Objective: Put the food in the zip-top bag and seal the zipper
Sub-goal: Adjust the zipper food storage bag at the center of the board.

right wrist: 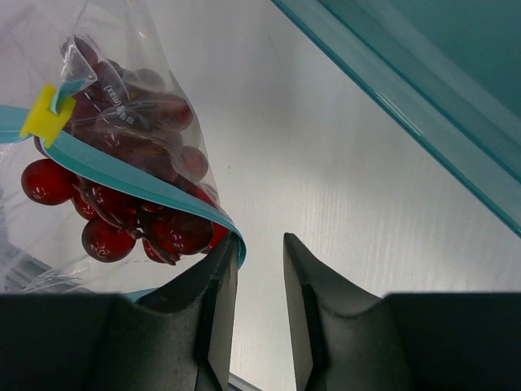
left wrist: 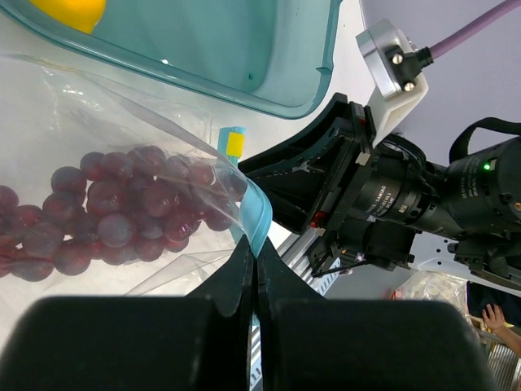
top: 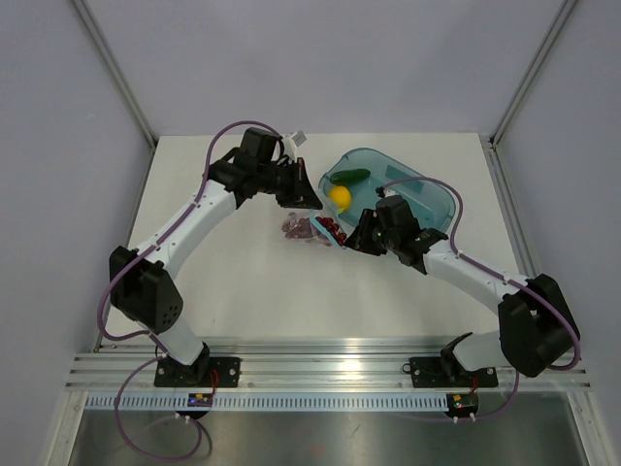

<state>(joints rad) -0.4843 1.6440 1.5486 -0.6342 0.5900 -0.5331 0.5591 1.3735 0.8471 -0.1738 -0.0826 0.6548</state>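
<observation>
one of three foods is in the bag so far. the bunch of dark red grapes (left wrist: 122,208) lies inside the clear zip-top bag (left wrist: 122,106), which sits about mid-bench, just off the near-left rim of a teal plastic tray (top: 427,189). the tray stands toward the far edge of the white bench (top: 243,291), right of centre.

the yellow lemon (top: 340,195) and the dark green cucumber (top: 350,176) are both in the tray, close together at its left end, so two foods are left to load.

the light blue zipper (right wrist: 122,173) looks unsealed: its two strips run apart around the grapes, and the yellow slider (right wrist: 45,118) sits at one end. sealing appears to be the last step.

the left gripper (left wrist: 252,265) reaches in from the far left side, its fingers pressed together on the zipper strip at the bag's mouth. the right gripper (right wrist: 260,252) comes from the right edge, its fingers spread with a clear gap. the end of the strip just meets one finger, and nothing is pinched.

counted: one lemon, one grape bunch, one cucumber, one bag, one slider, one tray, two arms.
</observation>
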